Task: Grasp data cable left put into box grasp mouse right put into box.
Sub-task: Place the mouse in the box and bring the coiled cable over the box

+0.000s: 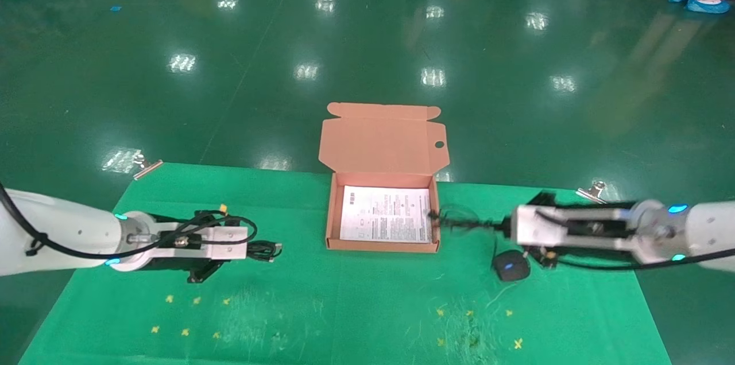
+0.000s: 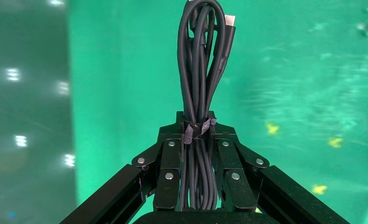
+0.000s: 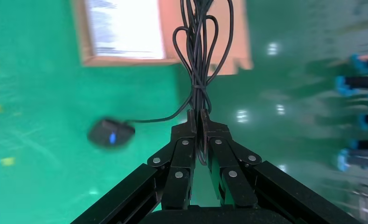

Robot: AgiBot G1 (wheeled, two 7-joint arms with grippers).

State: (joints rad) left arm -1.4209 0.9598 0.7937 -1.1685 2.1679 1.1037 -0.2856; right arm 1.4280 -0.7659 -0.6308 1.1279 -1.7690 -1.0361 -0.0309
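Head view, items listed from largest down.

1. Green mat (image 1: pixel 356 307): we are seeing it covering the work surface, with small yellow marks scattered on it and metal clips (image 1: pixel 146 167) at its far corners.

2. Box (image 1: pixel 383 241): we are finding it at the middle of the mat, lid standing open at the far side, a white printed sheet (image 1: pixel 386 214) lying flat on its bottom. Nothing else is lying inside.

3. Left gripper (image 1: pixel 252 247): we are finding it raised over the mat, well to the left of the box. In the left wrist view its fingers (image 2: pixel 170 163) are clamping the data cable (image 2: pixel 201 70) at the bundle's tied waist, the long loops and a plug end sticking out past the fingertips.

4. Right gripper (image 1: pixel 505 227): we are placing it just right of the box. In the right wrist view its fingers (image 3: pixel 184 154) are pinching the bundled cord (image 3: pixel 199 56) of the mouse, and the cord's loops are reaching toward the box's right wall.

5. Mouse (image 1: pixel 511 266): we are recording it near the box's right front corner, below the right gripper, blue light showing, joined to the held bundle by a slack run of cord. We cannot tell whether it is touching the mat.
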